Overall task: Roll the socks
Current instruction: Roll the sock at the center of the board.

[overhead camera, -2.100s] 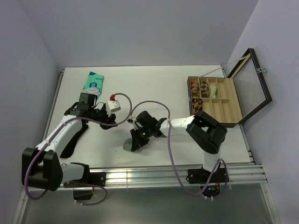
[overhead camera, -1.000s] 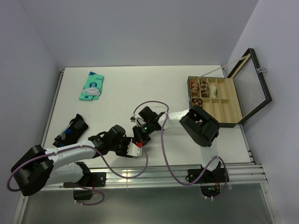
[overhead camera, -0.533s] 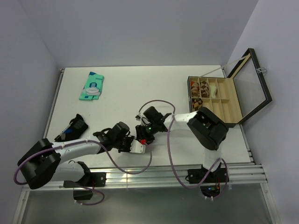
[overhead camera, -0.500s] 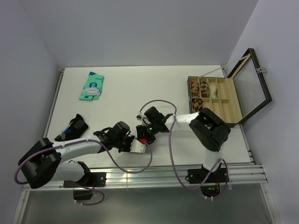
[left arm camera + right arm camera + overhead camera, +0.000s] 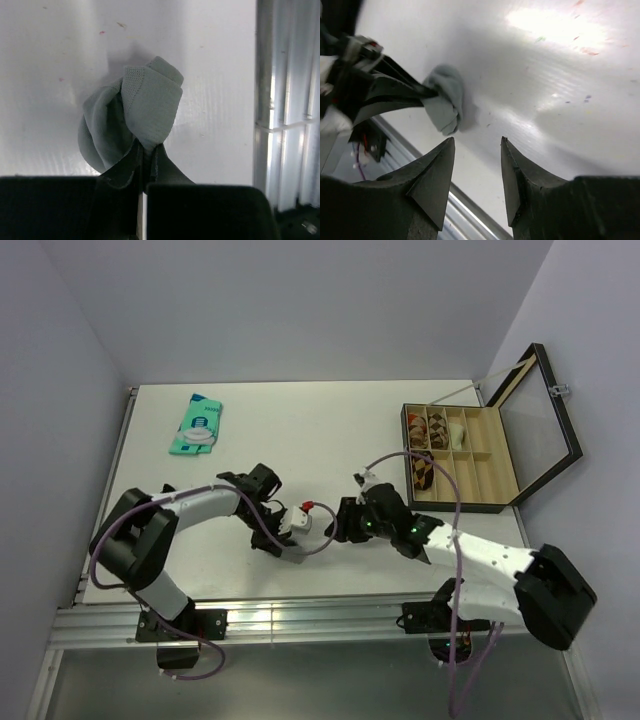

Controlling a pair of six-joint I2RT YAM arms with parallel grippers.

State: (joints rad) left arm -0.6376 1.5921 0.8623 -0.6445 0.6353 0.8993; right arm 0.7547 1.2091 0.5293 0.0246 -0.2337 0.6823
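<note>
A grey sock (image 5: pixel 134 107), bunched into a loose roll, lies on the white table close to the front rail. My left gripper (image 5: pixel 147 150) is shut on its near end, the fabric pinched between the dark fingers. In the right wrist view the same grey sock (image 5: pixel 446 99) shows with the left gripper's fingers (image 5: pixel 395 95) clamped on it. My right gripper (image 5: pixel 477 142) hangs open a short way from the sock, with nothing between its jaws. From above, the left gripper (image 5: pixel 280 543) and the right gripper (image 5: pixel 338 528) face each other near the table's front edge.
A teal packet (image 5: pixel 197 425) lies at the back left. An open compartment box (image 5: pixel 470 455) with its lid raised stands at the right. The ribbed metal rail (image 5: pixel 287 125) runs along the table's front edge, just beside the sock.
My left gripper has shut on the grey sock and its arm has swung round. The right gripper has opened, let the sock go and drawn back to the right.
</note>
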